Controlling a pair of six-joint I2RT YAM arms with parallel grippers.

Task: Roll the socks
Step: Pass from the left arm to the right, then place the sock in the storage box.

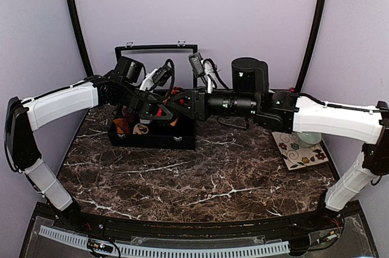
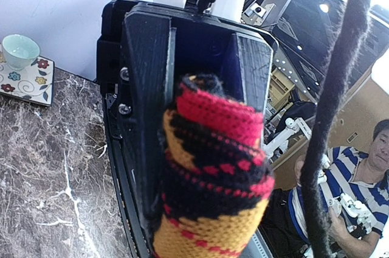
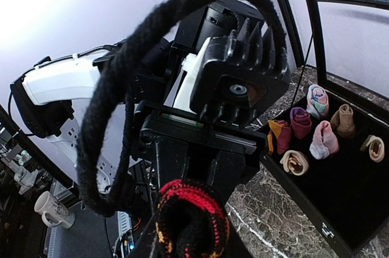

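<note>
A rolled black sock with red and yellow argyle pattern (image 2: 213, 173) is held in the air between both grippers, above the black box. In the top view my left gripper (image 1: 151, 109) and right gripper (image 1: 176, 104) meet tip to tip, with a bit of red sock (image 1: 159, 112) between them. The left wrist view shows the right gripper (image 2: 200, 69) with its fingers flanking the roll. The right wrist view shows the left gripper (image 3: 203, 173) closed on the same roll (image 3: 191, 221). A black arm cable (image 3: 121, 75) loops up near it. The cream striped sock is rolled up in the black box.
An open black box (image 1: 152, 139) with its lid frame (image 1: 157, 46) upright stands at the back left and holds several small sock rolls (image 3: 319, 130). A floral coaster (image 1: 298, 151) with a teacup (image 2: 21, 51) lies at the right. The table is dark marble.
</note>
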